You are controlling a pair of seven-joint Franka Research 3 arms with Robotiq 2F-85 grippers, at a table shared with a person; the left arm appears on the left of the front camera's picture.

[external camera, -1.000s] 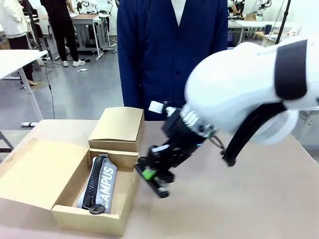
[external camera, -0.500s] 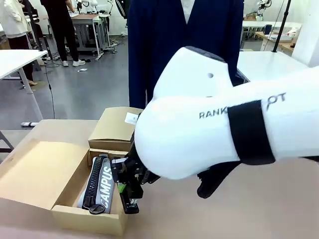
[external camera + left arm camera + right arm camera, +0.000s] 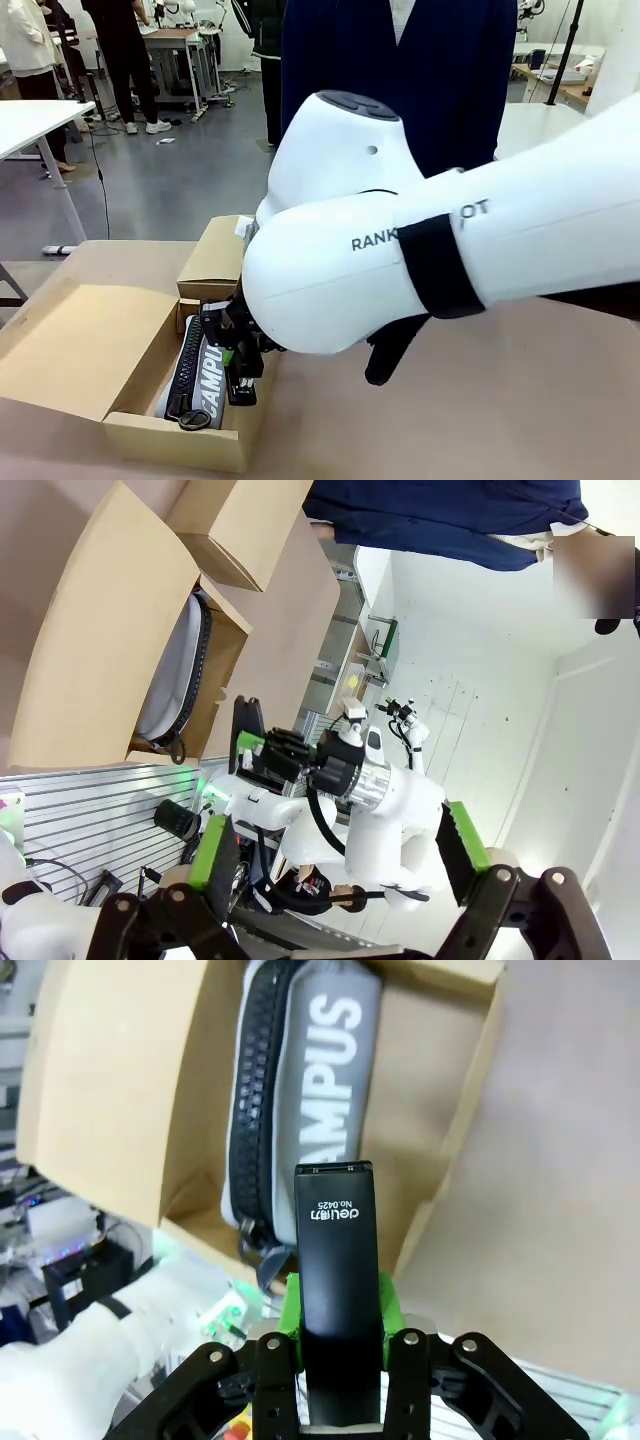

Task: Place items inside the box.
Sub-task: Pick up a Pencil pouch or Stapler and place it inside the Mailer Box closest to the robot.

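In the right wrist view my right gripper (image 3: 340, 1312) is shut on a black stapler (image 3: 338, 1250), long and flat, pointing at the open cardboard box (image 3: 478, 1072). Seen from the front, that gripper (image 3: 233, 366) holds the stapler (image 3: 241, 386) just over the box's (image 3: 170, 440) right side. A grey pouch (image 3: 208, 388) lettered CAMPUS with a black zipper lies inside the box (image 3: 300, 1090). My left gripper (image 3: 338, 852) hangs open, well away from the box (image 3: 100, 630), with nothing between its green pads. Its camera catches the right gripper (image 3: 256, 746) farther off.
A smaller closed cardboard box (image 3: 213, 256) stands right behind the open one. The box's wide flap (image 3: 70, 350) lies open to the left. A person in a dark blue jacket (image 3: 430, 80) stands at the far side. My bulky right arm (image 3: 420, 260) crosses the middle.
My right arm has swung left with the stapler, from the bare table beside the box to over the box's right side, above the pouch.
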